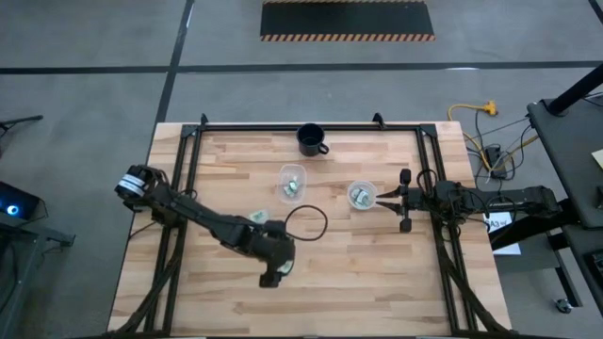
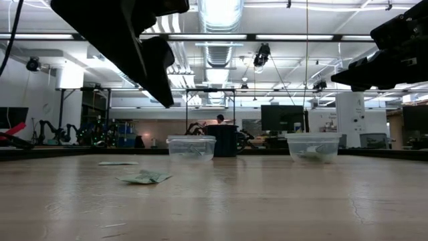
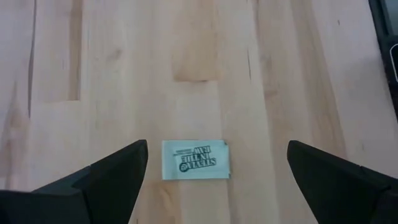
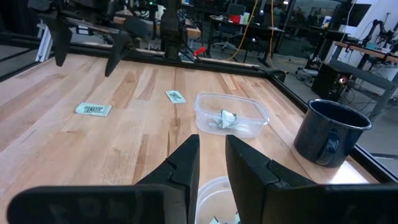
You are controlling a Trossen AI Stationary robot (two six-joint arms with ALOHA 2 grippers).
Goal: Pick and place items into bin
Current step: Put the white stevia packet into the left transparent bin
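Observation:
A pale green packet (image 3: 194,160) lies flat on the wooden table (image 1: 358,273), printed side up. My left gripper (image 3: 217,180) hangs open above it, one finger on each side, touching nothing; from the right wrist it shows over that packet (image 4: 93,109). A second packet (image 1: 261,217) lies farther back. Two clear cups (image 1: 291,182) (image 1: 362,195) hold packets. My right gripper (image 4: 211,158) waits by the right edge to the right of the nearer cup (image 4: 214,199), fingers almost together with nothing between them.
A dark mug (image 1: 312,139) stands near the far edge. A black cable loop (image 1: 306,223) sticks out from my left arm's wrist. Black frame rails run along the left, right and far edges. Bare wood stretches toward the near edge.

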